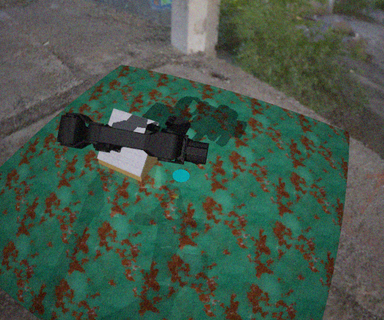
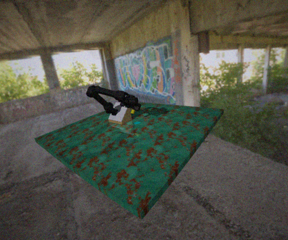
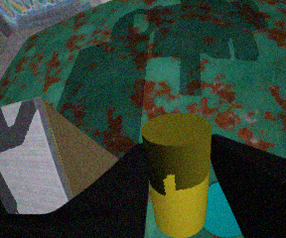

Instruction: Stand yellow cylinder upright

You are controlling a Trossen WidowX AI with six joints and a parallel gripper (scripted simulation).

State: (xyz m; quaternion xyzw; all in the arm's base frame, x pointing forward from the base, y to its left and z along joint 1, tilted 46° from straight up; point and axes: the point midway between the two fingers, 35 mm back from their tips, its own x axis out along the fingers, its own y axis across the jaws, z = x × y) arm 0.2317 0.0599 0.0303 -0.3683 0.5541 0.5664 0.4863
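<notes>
The yellow tall cylinder (image 2: 132, 111) (image 3: 182, 213) is held between the two black fingers of my gripper (image 3: 177, 147). It looks roughly upright in the exterior view, where only a small part shows below the gripper, above the table; its exact tilt is hard to tell. In the top view the arm hides it. The cyan circle (image 1: 181, 175) (image 2: 137, 123) (image 3: 221, 213) lies flat on the table. In the wrist view it shows partly, behind the cylinder's lower right side, between it and the right finger. The gripper is shut on the cylinder.
A white-topped wedge block with tan sides (image 1: 127, 162) (image 2: 118, 117) (image 3: 31, 169) stands on the green and rust-red table (image 1: 219, 275) (image 2: 128, 155), partly under the arm and close to the cylinder's left in the wrist view. The arm's shadow falls on the table beyond.
</notes>
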